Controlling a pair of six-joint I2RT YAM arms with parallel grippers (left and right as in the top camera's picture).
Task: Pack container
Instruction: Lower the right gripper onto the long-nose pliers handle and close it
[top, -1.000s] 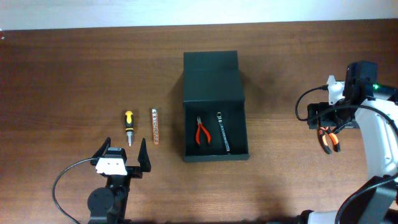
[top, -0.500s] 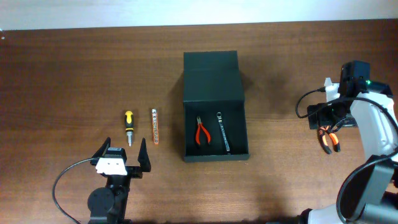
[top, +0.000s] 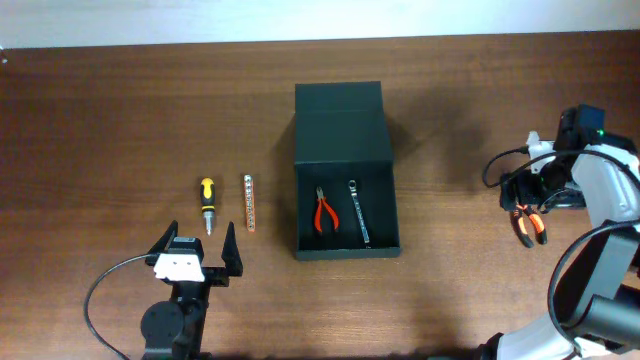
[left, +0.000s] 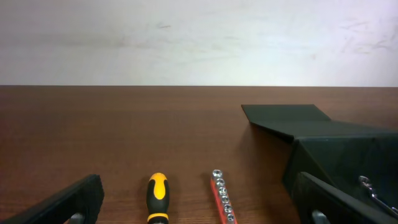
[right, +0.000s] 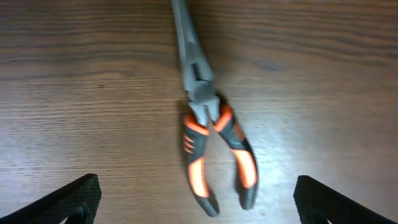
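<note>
- Sitting mid-table with its flap lid thrown back, the container (top: 340, 125) lies open between the two arms. Red pliers (top: 324, 212) and a wrench (top: 359, 226) rest side by side on its floor.
- Well to its right, the right gripper (right: 200, 202) hangs released and empty over the orange-handled pliers (right: 200, 106), its fingers spread either side of the splayed handles.
- Likely snag: clamping near the handle ends would leave the long nose heavy, so the tool may swing, slip free, or catch the container wall.
- Left of the container, a screwdriver (top: 207, 203) and a bit strip (top: 249, 203) lie just ahead of the left gripper (top: 197, 248), which is also spread wide and empty.
</note>
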